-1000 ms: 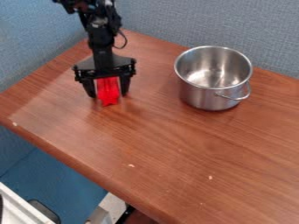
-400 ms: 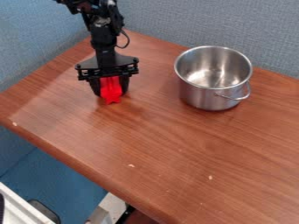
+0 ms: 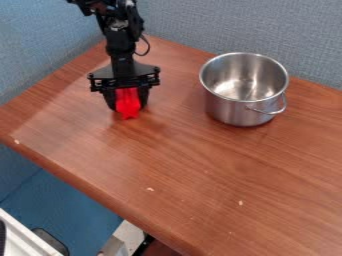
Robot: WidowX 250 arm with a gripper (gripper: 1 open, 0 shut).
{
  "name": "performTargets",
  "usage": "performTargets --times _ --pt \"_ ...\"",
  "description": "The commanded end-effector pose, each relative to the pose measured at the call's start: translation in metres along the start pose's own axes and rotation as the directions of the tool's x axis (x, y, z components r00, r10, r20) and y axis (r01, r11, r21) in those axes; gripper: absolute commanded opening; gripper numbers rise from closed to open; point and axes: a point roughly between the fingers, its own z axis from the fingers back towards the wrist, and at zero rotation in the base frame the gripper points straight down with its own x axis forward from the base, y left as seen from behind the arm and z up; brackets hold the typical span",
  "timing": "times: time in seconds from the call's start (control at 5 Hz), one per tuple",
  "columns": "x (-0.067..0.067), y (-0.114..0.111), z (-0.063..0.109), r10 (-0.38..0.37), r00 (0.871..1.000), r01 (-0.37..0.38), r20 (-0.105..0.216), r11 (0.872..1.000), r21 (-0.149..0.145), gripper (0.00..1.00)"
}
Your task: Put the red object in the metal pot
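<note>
Gripping the red object (image 3: 128,103) between its fingers, the black gripper (image 3: 126,98) points down over the left part of the bench (image 3: 174,170), in from the left edge and toward the far side. The jaws are closed on the sides of the red object, which stands upright between them, its lower end at or very near the wood; whether it touches cannot be told. The arm (image 3: 118,20) comes in from the top of the view, with a dark cable (image 3: 142,40) looping out beside it. Well apart from the gripper, near the far edge of the bench and toward the right, the metal pot (image 3: 243,88) stands upright, its open mouth facing up and its inside showing bare metal. A thin wire-like handle (image 3: 267,108) shows on its near side, toward the right. The bench is reddish-brown wood with a few small pale specks on it. Behind the far edge runs a grey-blue textured surface (image 3: 254,30), and beyond the near left edge lie a blue area (image 3: 54,200) and some white and dark items, too cropped to name.
</note>
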Motion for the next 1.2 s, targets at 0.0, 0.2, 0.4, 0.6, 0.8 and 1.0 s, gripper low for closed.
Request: performTargets --times 0.0,0.2,0.4,0.6,0.8,1.0 --pt "0.002 -0.003 0.013 -0.026 0.999 0.026 0.031 1.000 0.003 0.00" --pt "0.000 -0.004 0.013 -0.038 0.999 0.038 0.027 0.999 0.010 0.00" --pt "-0.002 -0.004 0.014 -0.048 0.999 0.048 0.022 0.999 0.016 0.00" --pt "-0.004 -0.005 0.015 -0.057 0.998 0.056 0.016 0.998 0.021 0.00" --pt "-0.007 -0.005 0.016 -0.064 0.998 0.064 0.009 0.998 0.025 0.00" --pt "-0.009 -0.005 0.017 -0.072 0.997 0.072 0.001 0.997 0.029 0.00"
